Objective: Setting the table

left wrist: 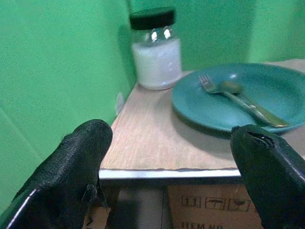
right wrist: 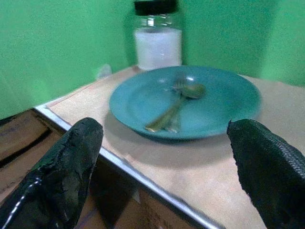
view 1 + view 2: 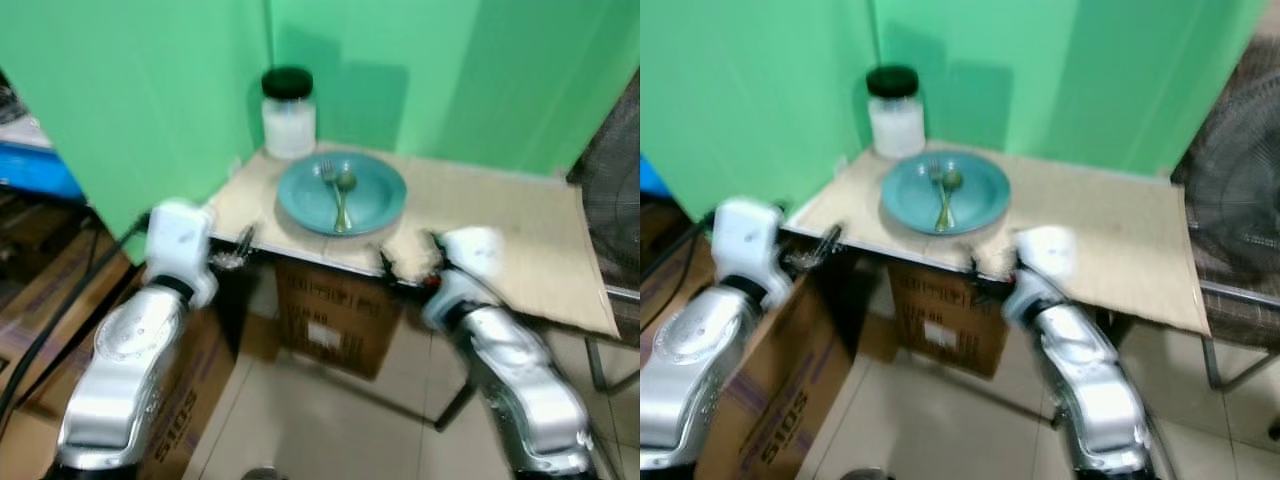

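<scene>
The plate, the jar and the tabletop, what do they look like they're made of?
The plate looks like glazed teal ceramic, or possibly melamine; its surface has a soft sheen. The jar is clear glass or hard plastic, going by the sharp highlights, with a matte black lid and white contents. The tabletop looks like pale wood-grain laminate with a metal edge strip.

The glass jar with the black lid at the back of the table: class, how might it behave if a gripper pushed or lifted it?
The glass jar looks nearly full of white contents, so probably heavy for its size. Its smooth, shiny glass may slip between fingers and could break if dropped. It stands upright and taller than wide, so a push near the black lid might tip it.
</scene>
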`<state>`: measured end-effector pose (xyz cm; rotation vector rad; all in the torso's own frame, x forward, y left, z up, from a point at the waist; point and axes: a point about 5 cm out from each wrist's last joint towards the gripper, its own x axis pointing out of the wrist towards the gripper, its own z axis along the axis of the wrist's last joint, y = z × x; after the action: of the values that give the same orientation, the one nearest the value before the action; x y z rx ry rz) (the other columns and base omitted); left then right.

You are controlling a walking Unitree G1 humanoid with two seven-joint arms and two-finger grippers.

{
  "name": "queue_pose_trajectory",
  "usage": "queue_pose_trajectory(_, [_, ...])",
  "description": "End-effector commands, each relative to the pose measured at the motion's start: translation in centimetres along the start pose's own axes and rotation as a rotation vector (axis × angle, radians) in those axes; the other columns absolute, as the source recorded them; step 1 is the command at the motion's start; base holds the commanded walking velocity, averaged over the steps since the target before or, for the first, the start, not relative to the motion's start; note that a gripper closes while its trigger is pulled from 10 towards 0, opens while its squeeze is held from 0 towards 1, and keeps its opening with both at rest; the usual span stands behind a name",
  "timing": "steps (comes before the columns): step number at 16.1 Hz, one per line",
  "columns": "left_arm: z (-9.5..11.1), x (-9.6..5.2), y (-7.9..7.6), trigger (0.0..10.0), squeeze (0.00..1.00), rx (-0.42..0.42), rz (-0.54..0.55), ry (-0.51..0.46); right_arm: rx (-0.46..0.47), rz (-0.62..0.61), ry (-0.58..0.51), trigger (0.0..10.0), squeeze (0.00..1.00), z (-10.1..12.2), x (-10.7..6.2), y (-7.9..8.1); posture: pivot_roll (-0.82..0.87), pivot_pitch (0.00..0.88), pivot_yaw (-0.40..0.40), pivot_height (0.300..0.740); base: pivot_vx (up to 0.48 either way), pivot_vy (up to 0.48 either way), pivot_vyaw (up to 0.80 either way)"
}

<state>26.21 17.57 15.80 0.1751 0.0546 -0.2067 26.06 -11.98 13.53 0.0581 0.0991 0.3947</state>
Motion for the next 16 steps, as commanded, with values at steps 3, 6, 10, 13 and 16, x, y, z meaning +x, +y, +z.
queue_pose_trajectory(3, [0.8, 0.2, -0.7, 10.0, 0.0, 0.002, -0.035, -0.033, 0.017, -0.104, 0.007, 10.0, 1.0, -0.1, -0.5, -1.5, 0.13, 0.0, 0.002, 0.74, 0.333, 0.0, 0.52])
queue_pose_trajectory(6, [0.8, 0.2, -0.8, 10.0, 0.0, 0.002, -0.043, -0.033, 0.032, -0.147, 0.015, 10.0, 0.0, -0.2, -0.5, -2.0, 0.12, 0.0, 0.004, 0.74, 0.339, 0.0, 0.0])
queue_pose_trajectory(10, [0.7, 0.3, -0.8, 10.0, 0.0, 0.003, -0.055, -0.031, -0.005, -0.134, -0.005, 10.0, 0.0, 0.2, -0.4, -1.7, 0.12, 0.0, 0.005, 0.74, 0.336, 0.0, 0.0])
queue_pose_trajectory(13, [0.8, 0.5, -1.0, 10.0, 0.0, -0.01, -0.074, -0.038, 0.02, -0.169, -0.014, 10.0, 0.0, 0.3, -0.4, -2.1, 0.12, 0.0, 0.004, 0.74, 0.31, 0.0, 0.0])
queue_pose_trajectory(16, [0.8, 0.6, -1.0, 10.0, 0.0, -0.015, -0.062, -0.038, 0.018, -0.174, -0.019, 10.0, 0.0, 0.4, -0.3, -2.3, 0.12, 0.0, 0.001, 0.74, 0.0, 0.0, 0.0])
